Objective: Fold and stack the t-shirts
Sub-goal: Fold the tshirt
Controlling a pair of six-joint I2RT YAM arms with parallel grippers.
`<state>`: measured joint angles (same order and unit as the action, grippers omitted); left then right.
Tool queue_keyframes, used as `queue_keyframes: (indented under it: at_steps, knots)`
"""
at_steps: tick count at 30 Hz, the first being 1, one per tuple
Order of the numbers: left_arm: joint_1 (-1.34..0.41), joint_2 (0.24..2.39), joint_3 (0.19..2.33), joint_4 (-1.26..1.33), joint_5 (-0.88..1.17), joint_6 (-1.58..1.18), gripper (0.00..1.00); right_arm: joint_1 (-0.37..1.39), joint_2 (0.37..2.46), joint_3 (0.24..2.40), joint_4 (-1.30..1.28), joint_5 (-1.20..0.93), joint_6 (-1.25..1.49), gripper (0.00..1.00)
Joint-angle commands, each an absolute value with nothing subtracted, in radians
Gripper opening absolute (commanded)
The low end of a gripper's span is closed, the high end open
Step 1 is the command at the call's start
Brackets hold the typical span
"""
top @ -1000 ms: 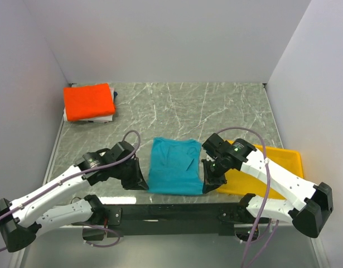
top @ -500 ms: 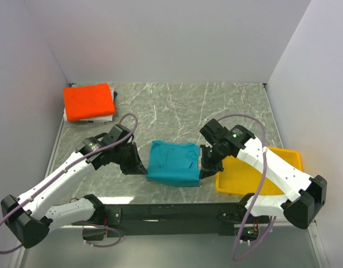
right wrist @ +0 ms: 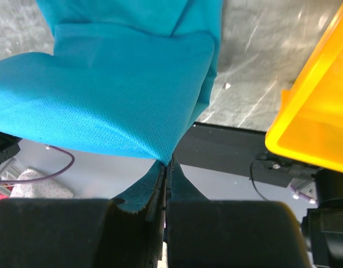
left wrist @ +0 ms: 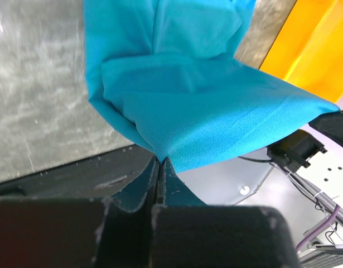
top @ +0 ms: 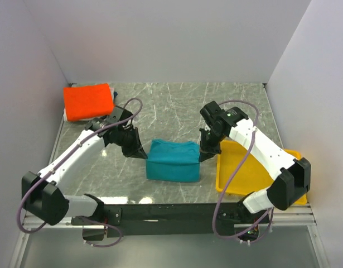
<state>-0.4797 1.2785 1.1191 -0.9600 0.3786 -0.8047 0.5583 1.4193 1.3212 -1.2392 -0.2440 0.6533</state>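
Observation:
A teal t-shirt (top: 172, 160) lies mid-table, its near part lifted and carried over itself toward the back. My left gripper (top: 141, 154) is shut on its left corner; in the left wrist view the gripper (left wrist: 159, 162) pinches the teal cloth (left wrist: 204, 123). My right gripper (top: 203, 156) is shut on the right corner; in the right wrist view the gripper (right wrist: 165, 163) holds the teal cloth (right wrist: 121, 106). An orange folded shirt (top: 88, 101) tops a stack at the back left.
A yellow tray (top: 238, 173) sits at the right, close to my right arm, and shows in the right wrist view (right wrist: 313, 117). White walls close in the table on three sides. A dark rail (top: 171, 212) runs along the near edge.
Both grippers have moved from the near edge toward the back, carrying the shirt's near hem up and over. The visible shirt has become shorter front to back.

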Motion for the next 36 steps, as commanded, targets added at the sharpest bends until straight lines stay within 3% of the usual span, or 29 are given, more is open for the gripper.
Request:
queue_keyframes:
  at_steps: [1, 16, 33, 34, 36]
  knots:
    - [-0.437, 1.314, 1.180, -0.937, 0.402, -0.713, 0.00, 0.523, 1.454, 1.391, -1.269, -0.204, 0.583, 0.00]
    - [-0.351, 1.664, 1.333, -0.923, 0.453, -0.554, 0.00, 0.425, 1.701, 1.497, -1.226, -0.216, 0.454, 0.00]
    - [-0.305, 1.905, 1.506, -0.945, 0.491, -0.457, 0.00, 0.374, 1.914, 1.583, -1.170, -0.209, 0.387, 0.00]
    - [-0.304, 1.917, 1.517, -0.943, 0.485, -0.462, 0.08, 0.368, 1.930, 1.592, -1.166, -0.209, 0.385, 0.01]
    - [-0.290, 1.922, 1.528, -0.940, 0.454, -0.475, 0.36, 0.365, 1.948, 1.635, -1.158, -0.209, 0.380, 0.17]
